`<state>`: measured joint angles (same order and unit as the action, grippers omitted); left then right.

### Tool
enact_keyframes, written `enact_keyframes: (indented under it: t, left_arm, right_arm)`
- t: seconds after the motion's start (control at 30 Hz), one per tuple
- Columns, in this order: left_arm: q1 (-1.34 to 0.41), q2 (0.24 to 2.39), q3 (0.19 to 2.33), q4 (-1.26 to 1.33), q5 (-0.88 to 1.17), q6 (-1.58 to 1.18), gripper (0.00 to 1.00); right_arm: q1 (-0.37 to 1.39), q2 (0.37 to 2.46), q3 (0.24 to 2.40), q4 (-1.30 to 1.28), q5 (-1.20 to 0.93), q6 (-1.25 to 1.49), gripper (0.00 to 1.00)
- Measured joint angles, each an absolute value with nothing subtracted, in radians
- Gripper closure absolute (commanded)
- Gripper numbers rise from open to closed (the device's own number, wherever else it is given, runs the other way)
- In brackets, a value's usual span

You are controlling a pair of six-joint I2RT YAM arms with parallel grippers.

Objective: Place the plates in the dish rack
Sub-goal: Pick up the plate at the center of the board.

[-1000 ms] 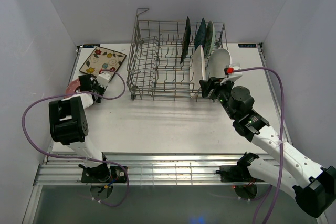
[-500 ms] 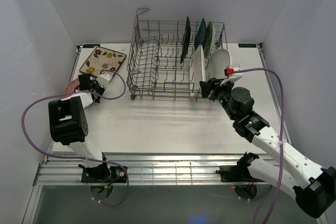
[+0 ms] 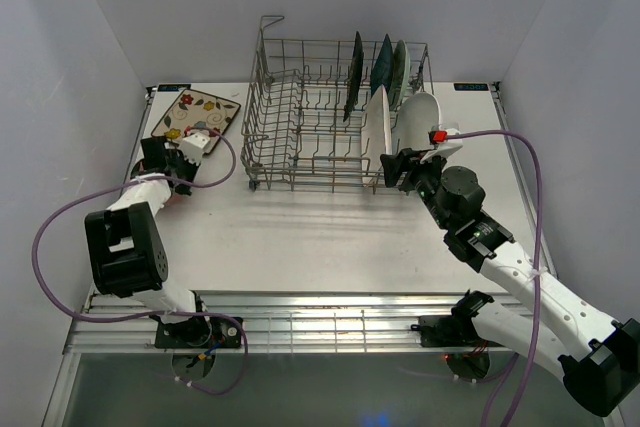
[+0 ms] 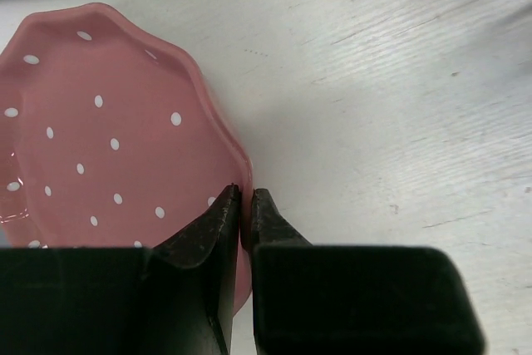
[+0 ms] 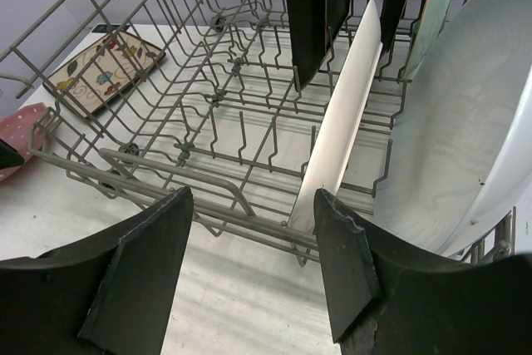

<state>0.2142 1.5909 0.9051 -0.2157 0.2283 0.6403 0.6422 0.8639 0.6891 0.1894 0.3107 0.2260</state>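
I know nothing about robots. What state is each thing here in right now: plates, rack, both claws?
Pink plate: rim pinched by left gripper.
Floral plate: flat on the table, unloaded.
Dark plate, teal plate, green plate, white rectangular plate, white oval plate: on edge in rack.
Left gripper: shut on pink plate.
Right gripper: open, empty.

plates (image 3: 377,122): upright in dish rack (image 3: 300,117), right end, seemingly five | square plate (image 3: 196,115): on table (image 3: 330,237) left of dish rack | round plate (image 4: 91,147): left of dish rack, nearer than square plate
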Motion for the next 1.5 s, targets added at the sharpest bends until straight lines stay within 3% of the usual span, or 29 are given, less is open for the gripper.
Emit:
enact_keyframes:
  t: [0.7, 1.5]
  left_arm:
    - [0.214, 1.436, 1.043, -0.439, 0.411, 0.425, 1.0]
    - [0.221, 1.264, 1.186, -0.373, 0.53, 0.116, 1.0]
  right_arm:
    - [0.642, 0.822, 0.672, 0.183, 0.311, 0.228, 0.34]
    - [0.642, 0.791, 0.672, 0.131, 0.311, 0.228, 0.34]
